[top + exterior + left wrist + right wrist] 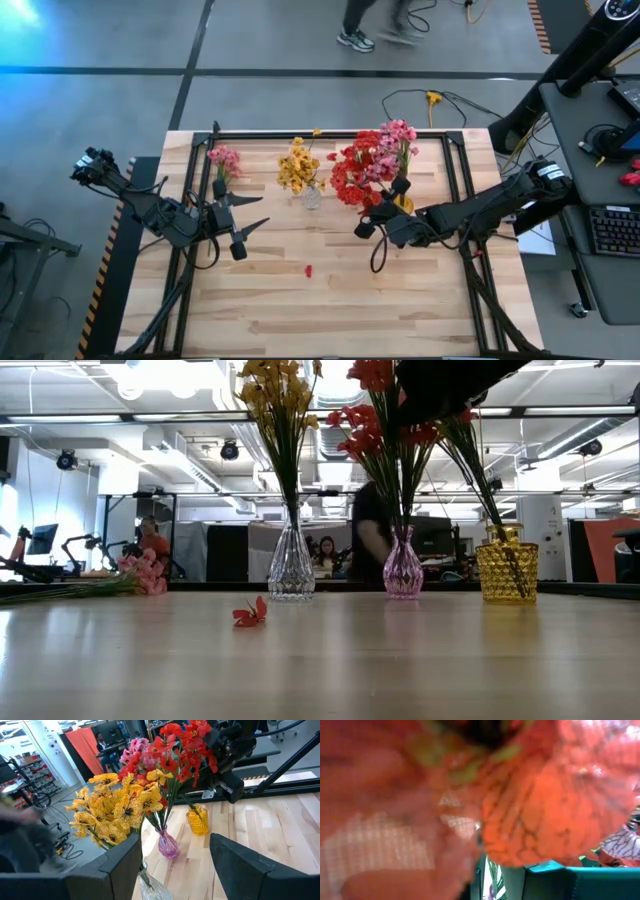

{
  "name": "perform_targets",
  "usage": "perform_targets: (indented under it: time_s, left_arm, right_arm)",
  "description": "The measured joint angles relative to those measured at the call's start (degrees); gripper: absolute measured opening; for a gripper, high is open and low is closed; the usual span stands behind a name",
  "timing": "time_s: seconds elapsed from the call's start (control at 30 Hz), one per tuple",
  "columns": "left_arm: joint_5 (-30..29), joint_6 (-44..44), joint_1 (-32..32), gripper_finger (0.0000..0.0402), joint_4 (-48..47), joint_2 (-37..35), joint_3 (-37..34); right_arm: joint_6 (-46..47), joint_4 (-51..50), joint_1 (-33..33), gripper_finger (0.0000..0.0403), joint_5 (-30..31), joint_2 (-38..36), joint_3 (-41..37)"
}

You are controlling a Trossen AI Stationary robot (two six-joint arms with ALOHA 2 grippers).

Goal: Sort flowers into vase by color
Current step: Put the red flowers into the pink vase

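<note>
A: Low view, nearest first: one loose red blossom (250,614) lies on the table (320,660), apart from everything else. Behind it a row of three vases: clear vase (291,565) with yellow flowers (275,395), purple vase (403,567) with red flowers (375,415), amber vase (506,568) with green stems in it. Off to the side, a pink sprig (140,572) lies flat on the wood.

B: Grippers?

A: High view: left gripper (243,225) hangs over the table near the lying pink sprig (224,160), jaws spread, nothing between them. Left wrist view confirms it, both fingers (247,865) wide apart, bouquets beyond them.

B: Right one?

A: Right gripper (383,210) is pushed in among the red flowers (358,172) by the amber vase (403,203), jaws clenched. Right wrist view is filled with red petals (530,810) right against the lens. Whether a stem is actually pinched, I cannot tell.

B: Pink ones?

A: Pink flowers (398,135) stand above the amber vase, at the far end of the red bunch. Past the table edge, a person (372,20) on the floor; only the legs show.
</note>
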Motion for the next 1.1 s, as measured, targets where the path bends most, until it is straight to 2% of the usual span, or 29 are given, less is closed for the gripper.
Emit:
perform_targets:
  time_s: [0.43, 1.1]
  left_arm:
    - [0.0, 0.0, 0.0, 0.022, 0.02, 0.0, -0.01]
    - [0.11, -0.02, 0.0, 0.022, 0.11, 0.0, 0.0]
  right_arm:
    - [4.73, -1.68, -0.24, 0.0036, -0.45, -0.57, -0.02]
    - [9.12, -4.33, -0.74, 0.0036, -1.72, -6.15, -0.04]
